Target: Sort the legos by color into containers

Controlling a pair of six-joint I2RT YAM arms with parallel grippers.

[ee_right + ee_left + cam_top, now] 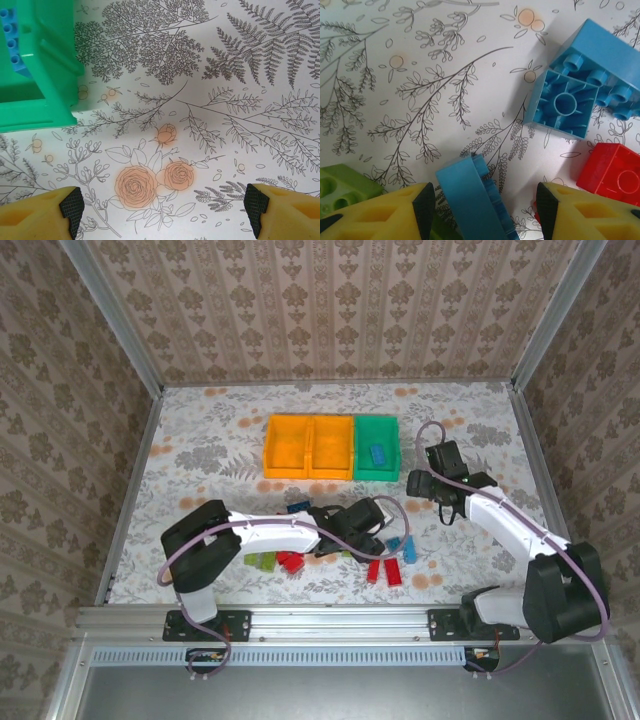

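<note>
One tilted blue brick (466, 199) sits on the counter (445, 75) inside our left tool (485, 207), whose jaws stand part-open, not yet pinching. Our right tool (162, 212) gapes wide, empty, beside the teal bin (40, 100). We judge the brick light, stiff, slick; grip its flat sides.

I see my left gripper (482, 210) at the frame's bottom edge, jaws partly apart; my right gripper (162, 212) stands spread wide.

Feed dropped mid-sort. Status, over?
Left gripper astride loose blue lego, not clamped. Right gripper open, empty, by teal bin. Green lego crowding left gripper.
</note>
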